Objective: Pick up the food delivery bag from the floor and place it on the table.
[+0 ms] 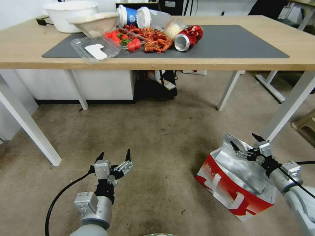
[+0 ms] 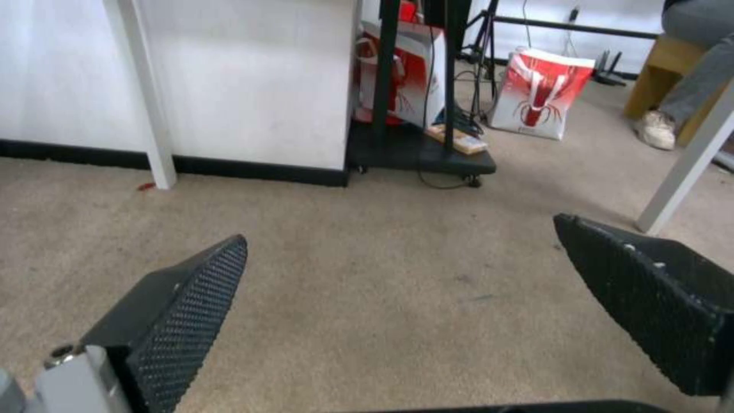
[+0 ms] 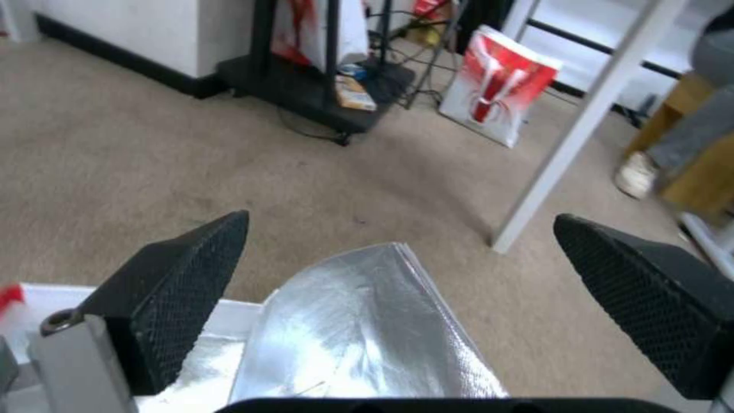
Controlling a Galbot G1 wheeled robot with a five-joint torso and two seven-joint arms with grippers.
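One food delivery bag [image 1: 234, 186] mouth-up on floor [image 1: 147, 137], right gripper [image 1: 246, 141] above, spread.

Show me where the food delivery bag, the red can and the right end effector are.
food delivery bag [image 1: 229, 191]: head view, red side panel.
red can [image 1: 189, 36]: head view, its side.
right end effector [image 1: 246, 143]: head view, between fingertips.

even indoor light, soft shadow under my bench [image 1: 19, 46], glare on the bag's foil [image 3: 367, 327], bowed edges overhead, right wrist slightly blurred.

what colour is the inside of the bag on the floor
Silver foil lining, clearest in the right wrist view: food delivery bag.
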